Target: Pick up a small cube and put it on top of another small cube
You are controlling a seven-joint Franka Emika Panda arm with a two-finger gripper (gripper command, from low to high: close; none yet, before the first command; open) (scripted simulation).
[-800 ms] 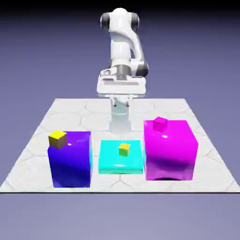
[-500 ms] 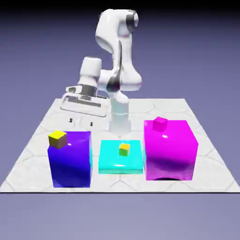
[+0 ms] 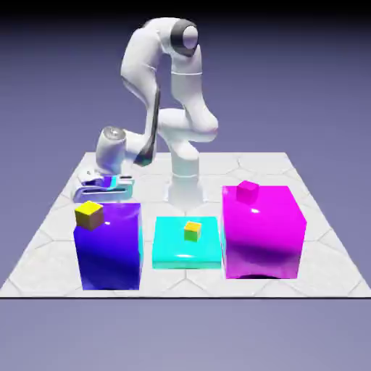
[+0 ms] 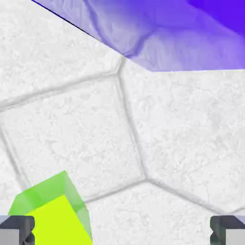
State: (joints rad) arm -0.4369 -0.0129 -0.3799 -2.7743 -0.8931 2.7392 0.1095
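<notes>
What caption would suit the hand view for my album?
Open claw above the white tiled table, a small green cube near one fingertip.

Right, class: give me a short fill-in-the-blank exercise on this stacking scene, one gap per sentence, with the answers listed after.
1. The tiny cube on the cyan block is coloured ______.
2. The tiny magenta cube sits on top of the big ______ block.
3. In the hand view, the small green cube lies on the white ______.
4. The gripper has its jaws ______.

Missing words: yellow; magenta; table; open
</notes>
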